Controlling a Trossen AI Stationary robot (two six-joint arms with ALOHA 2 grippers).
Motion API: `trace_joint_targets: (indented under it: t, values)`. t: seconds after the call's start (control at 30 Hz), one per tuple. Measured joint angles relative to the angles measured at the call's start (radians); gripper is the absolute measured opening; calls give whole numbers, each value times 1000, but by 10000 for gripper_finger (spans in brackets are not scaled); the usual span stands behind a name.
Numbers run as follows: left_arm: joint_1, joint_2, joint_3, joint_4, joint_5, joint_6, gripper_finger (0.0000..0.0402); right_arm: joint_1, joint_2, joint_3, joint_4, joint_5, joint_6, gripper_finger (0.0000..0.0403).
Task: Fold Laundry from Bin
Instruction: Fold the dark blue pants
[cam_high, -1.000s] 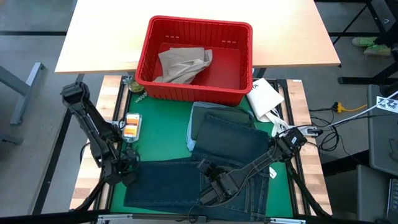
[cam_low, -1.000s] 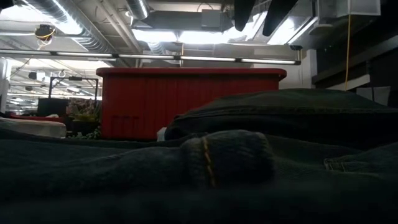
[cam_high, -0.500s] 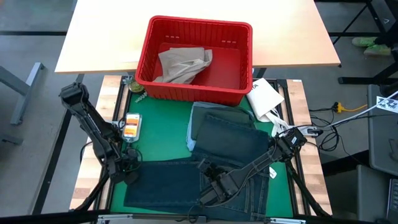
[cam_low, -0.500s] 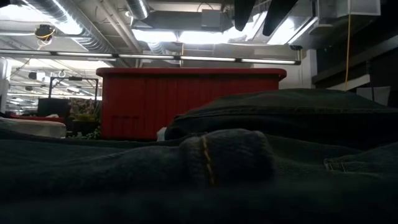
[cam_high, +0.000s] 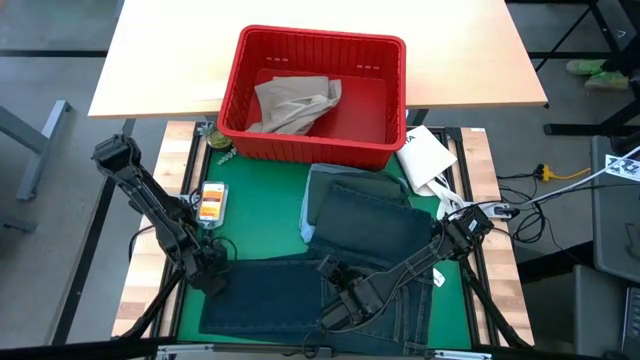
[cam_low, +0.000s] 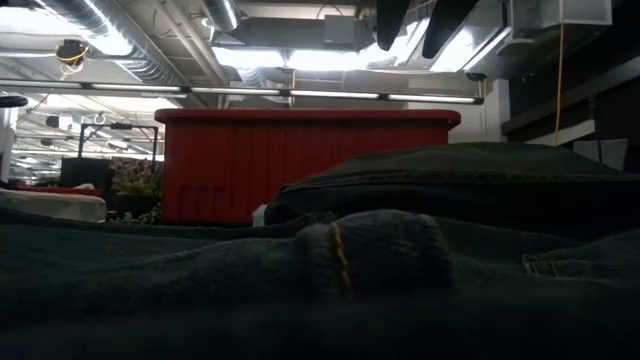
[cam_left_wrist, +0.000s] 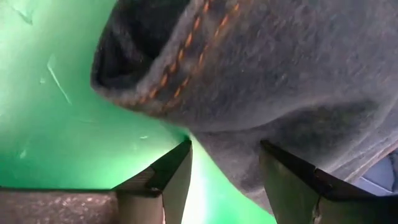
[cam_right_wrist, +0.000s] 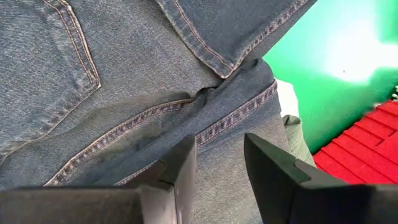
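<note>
The jeans (cam_high: 300, 295) lie flat on the green mat (cam_high: 260, 215) at the near edge of the worktop, with the long axis running from 9 o'clock to 3 o'clock in the high view. The left gripper (cam_high: 212, 277) is at the 9 o'clock end of the jeans, right at the hem. In the left wrist view its jaws stand apart, and the stitched hem (cam_left_wrist: 186, 56) hangs in front of them; the cloth reaches down between the fingers (cam_left_wrist: 171, 180), but I cannot tell if they pinch it already. The right gripper (cam_high: 340, 305) rests over the middle of the jeans, toward 3 o'clock from the left one. Its jaws are half open above the seam (cam_right_wrist: 205, 127), and it is not clear that they hold anything.

So the coming move depends on the left gripper, which is nearer to the hem: I judge it must carry that end toward 3 o'clock, along the long axis, over the right gripper's place.

The folded clothes (cam_high: 365, 215) lie at 12 o'clock from the jeans. The red bin (cam_high: 315, 145) is farther at 12 o'clock, with tan trousers (cam_high: 295, 103) inside.
</note>
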Motion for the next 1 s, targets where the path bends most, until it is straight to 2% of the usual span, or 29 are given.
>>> trace_joint_targets:
  t: [0.1, 0.27, 0.47, 0.6, 0.77, 1.0]
  values:
    - [10, 0, 0, -2, 0, 0, 179, 0, 0, 0, 0, 0, 0, 137]
    - [9, -1, 1, -3, -68, -33, 179, 1, 0, 0, 0, 0, 2, 137]
    - [9, -1, 1, -3, -74, -36, 168, 1, 0, 0, 0, 0, 7, 137]
    - [9, -1, 1, 11, -76, -29, 122, 8, -3, 0, 0, 1, 7, 137]
    - [9, -1, 6, 19, -7, -29, 22, 22, -40, 0, 0, 39, 4, 137]
    - [10, -2, 87, 18, 105, 57, 4, 26, -78, 1, 0, 54, 31, 137]
